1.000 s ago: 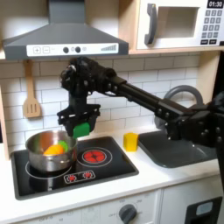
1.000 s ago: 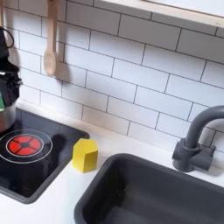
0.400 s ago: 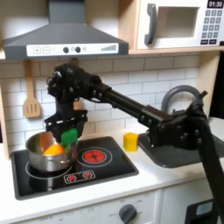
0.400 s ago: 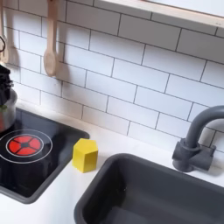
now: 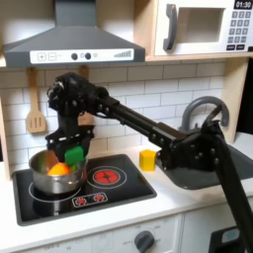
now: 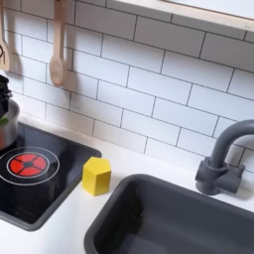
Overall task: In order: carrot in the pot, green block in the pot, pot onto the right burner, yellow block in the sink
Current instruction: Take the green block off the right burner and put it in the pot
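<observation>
The green block (image 5: 74,155) is pinched in the gripper (image 5: 73,154), just over the pot's (image 5: 45,179) rim on the first exterior view's right side, its faces roughly square to the counter. Under and to the left of the fingers the carrot (image 5: 60,169) lies inside the pot; which way it points cannot be told. The arm reaches from the first exterior view's right, elbow low, forearm rising to a high wrist from which the fingers point down. Since a second ago the gripper has carried the block left and lower. The right burner (image 5: 108,177) lies bare to the gripper's right. Farther right stands the yellow block (image 5: 147,159), unmoved, then the sink (image 6: 189,220).
</observation>
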